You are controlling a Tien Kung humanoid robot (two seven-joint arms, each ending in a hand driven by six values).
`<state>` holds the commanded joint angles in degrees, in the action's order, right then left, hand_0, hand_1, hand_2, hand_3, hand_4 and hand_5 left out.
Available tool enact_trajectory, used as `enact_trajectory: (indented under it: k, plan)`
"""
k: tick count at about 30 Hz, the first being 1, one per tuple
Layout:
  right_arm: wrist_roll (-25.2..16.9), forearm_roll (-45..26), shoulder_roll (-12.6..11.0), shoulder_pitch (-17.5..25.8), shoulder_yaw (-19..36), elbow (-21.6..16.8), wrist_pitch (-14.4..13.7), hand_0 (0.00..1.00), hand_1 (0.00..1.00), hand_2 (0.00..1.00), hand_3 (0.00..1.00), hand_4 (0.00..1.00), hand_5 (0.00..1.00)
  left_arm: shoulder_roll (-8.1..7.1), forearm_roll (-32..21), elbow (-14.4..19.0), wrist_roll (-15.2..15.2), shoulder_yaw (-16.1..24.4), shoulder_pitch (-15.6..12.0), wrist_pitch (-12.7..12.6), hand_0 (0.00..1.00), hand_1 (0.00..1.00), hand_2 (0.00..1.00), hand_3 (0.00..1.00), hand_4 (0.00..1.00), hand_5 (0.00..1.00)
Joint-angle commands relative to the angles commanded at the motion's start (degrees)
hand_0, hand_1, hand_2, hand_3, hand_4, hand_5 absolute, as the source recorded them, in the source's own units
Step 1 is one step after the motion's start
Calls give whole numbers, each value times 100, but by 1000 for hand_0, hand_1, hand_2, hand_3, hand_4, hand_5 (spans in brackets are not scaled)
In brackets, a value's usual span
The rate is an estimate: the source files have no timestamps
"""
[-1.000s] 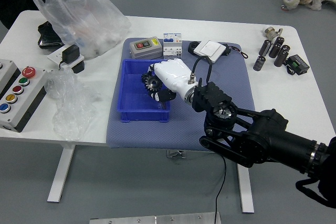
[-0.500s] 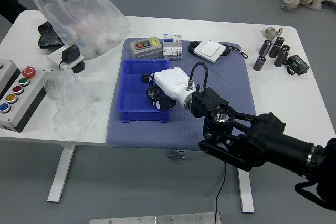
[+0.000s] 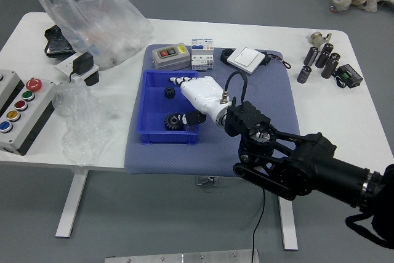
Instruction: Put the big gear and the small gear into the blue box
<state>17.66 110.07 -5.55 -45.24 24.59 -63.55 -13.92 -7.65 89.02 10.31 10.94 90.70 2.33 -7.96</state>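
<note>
1. Right hand (image 3: pixel 206 95) reaching leftward over the right wall of the blue box (image 3: pixel 142 106), white over the back, black at the lower digit.
2. Holding nothing; fingers apart, with a gap between the upper ones, extended leftward, and the black lower one, directed toward the big gear (image 3: pixel 173 121).
3. Touching that gear or only just beside it: cannot tell from this view.
4. Down in the blue box with the big gear, near the end closest to the desk's (image 3: pixel 338 121) near edge, right of the middle line; seemingly flat, toothed rim outward, round outline without any visible long axis.
5. Farther back in the same box, the small gear (image 3: pixel 169 92), well apart from the right wall and separate from the big gear; likewise round, pointing no particular way.
6. Long axis of the box running from near edge toward far edge, across the direction of the hand; open side up, all on the blue-grey mat (image 3: pixel 246 100).
7. Beyond the box, on the mat: grey device with yellow label (image 3: pixel 171 57), blue-and-white blocks (image 3: pixel 202 55), white square device (image 3: pixel 245 59).
8. Off to the left, on the desk: push-button control box (image 3: pixel 24 114), near crumpled clear plastic (image 3: pixel 86 124).
</note>
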Motion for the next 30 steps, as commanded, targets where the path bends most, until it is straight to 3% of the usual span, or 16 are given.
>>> enact_trajectory:
  k: [4, 5, 9, 10, 11, 13, 22, 23, 28, 29, 30]
  plan:
    - [-369, -574, -200, 106, 495, -404, -487, 423, 735, 841, 926, 738, 225, -1, -4, 0, -8, 10, 2, -3, 622, 519, 516, 661, 696, 274]
    - [-510, -759, -277, 147, 650, -543, -639, 410, 681, 773, 834, 760, 272, -3, -8, 0, -10, 12, 1, -4, 622, 519, 517, 660, 696, 274]
    - [-990, -1503, -515, 334, 1244, -1016, -1123, 410, 681, 773, 834, 760, 272, -2, -11, 0, -9, 24, -8, -7, 622, 519, 517, 660, 696, 274]
    - [-1102, -1679, -561, 390, 1389, -1120, -1218, 410, 681, 773, 834, 760, 272, 2, -10, 0, -8, 27, -11, -7, 622, 519, 517, 660, 696, 274]
    - [-1245, -1884, -616, 473, 1568, -1253, -1318, 439, 670, 743, 770, 746, 281, 7, -11, 0, -7, 29, -14, -6, 622, 517, 516, 660, 696, 275]
    - [-1471, -2230, -684, 606, 1868, -1406, -1413, 439, 670, 743, 770, 746, 281, 15, -13, 0, -9, 32, -17, -6, 622, 517, 516, 660, 696, 275]
    - [-2472, -3723, -901, 1499, 3214, -1526, -1386, 480, 680, 739, 758, 745, 298, 17, -98, 0, -91, -65, 1, 0, 622, 519, 516, 660, 696, 275]
    - [-2568, -3876, -917, 1596, 3350, -1530, -1359, 654, 705, 764, 749, 754, 350, 12, -110, 0, -109, -92, 5, 4, 622, 520, 516, 660, 696, 274]
    - [-2988, -4703, -1092, 2199, 4107, -1672, -1068, 654, 705, 764, 749, 754, 350, -10, -386, 0, -319, -418, 37, 27, 622, 520, 516, 660, 696, 274]
    - [-3078, -4911, -1148, 2375, 4298, -1727, -974, 739, 723, 769, 741, 763, 397, -12, -502, 0, -390, -544, 42, 34, 621, 520, 517, 661, 696, 275]
    - [-3135, -5061, -1178, 2507, 4436, -1759, -919, 739, 723, 769, 741, 763, 397, -14, -582, 0, -437, -637, 43, 38, 621, 520, 517, 661, 696, 275]
